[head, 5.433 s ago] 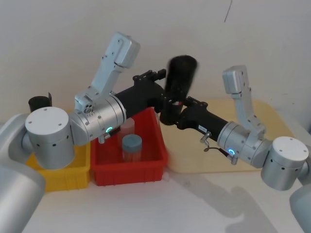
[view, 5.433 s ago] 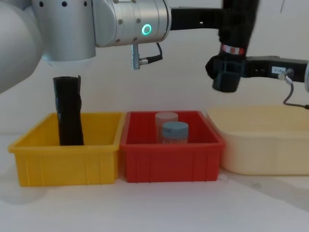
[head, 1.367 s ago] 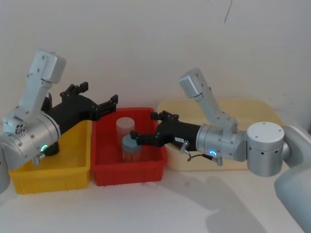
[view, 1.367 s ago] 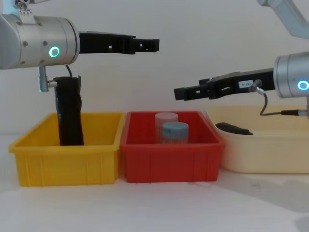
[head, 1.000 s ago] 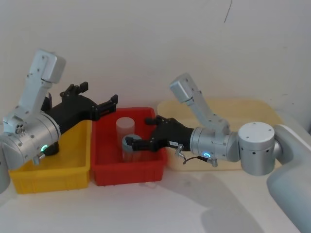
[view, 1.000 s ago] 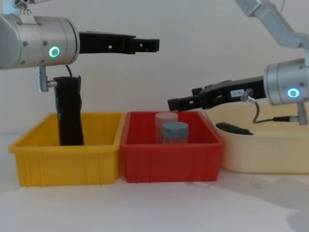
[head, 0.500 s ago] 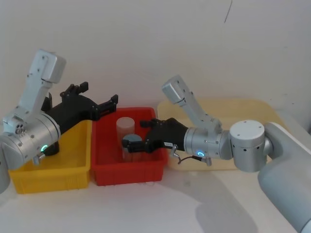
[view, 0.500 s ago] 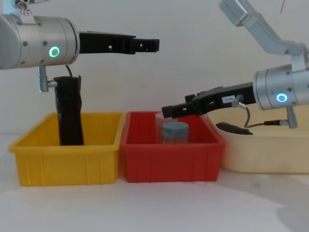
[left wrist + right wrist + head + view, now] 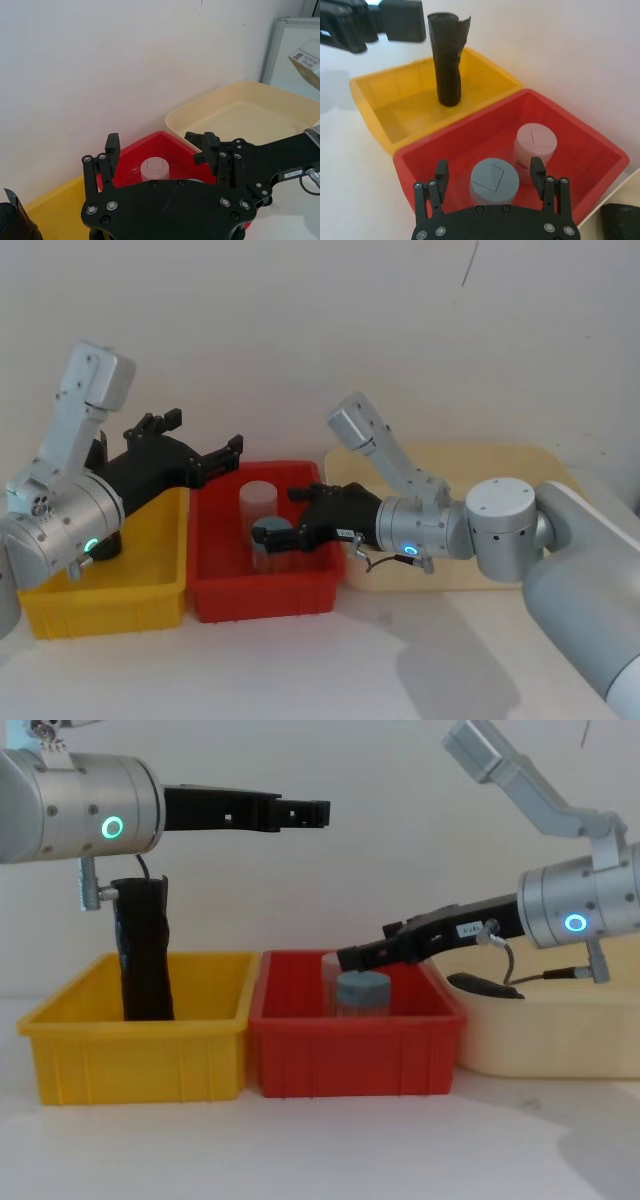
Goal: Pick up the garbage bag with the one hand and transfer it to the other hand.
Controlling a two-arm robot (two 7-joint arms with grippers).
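Field notes.

- **Bins:** Three stand in a row on the white desk point(image 9: 300, 1150).
  - On the left is a yellow moulded-plastic bin point(image 9: 140, 1055).
  - In the middle is a red plastic bin point(image 9: 350, 1055) of the same straight-walled make.
  - On the right is a cream tub point(image 9: 560, 1030), matte, with rounded corners.
- **Rolls:**
  - The smooth black garbage bag roll point(image 9: 481, 986) lies on its side in the cream tub, near the wall next to the red bin. Its label band is not visible.
  - A crinkled black roll point(image 9: 145, 955) with a ragged top edge stands upright in the yellow bin.
- **Jars:** Two clear cylindrical jars sit close together in the red bin. The grey-blue-capped jar point(image 9: 362, 992) is nearer, and the pale-capped jar point(image 9: 535, 144) is behind it.
- **Right gripper** point(image 9: 350, 958): It is slim and black with a white sticker, and its arm has a blue ring light.
  - It slopes down into the red bin.
  - Its jaws are apart, one on either side of the grey-blue cap and a little above it.
  - They do not touch it, and nothing is clamped.
- **Left gripper** point(image 9: 318, 813): It is long and black, on a thick silver arm with a green ring light.
  - It hangs level, high above where the yellow and red bins meet.
  - Its jaws are spread wide and empty.
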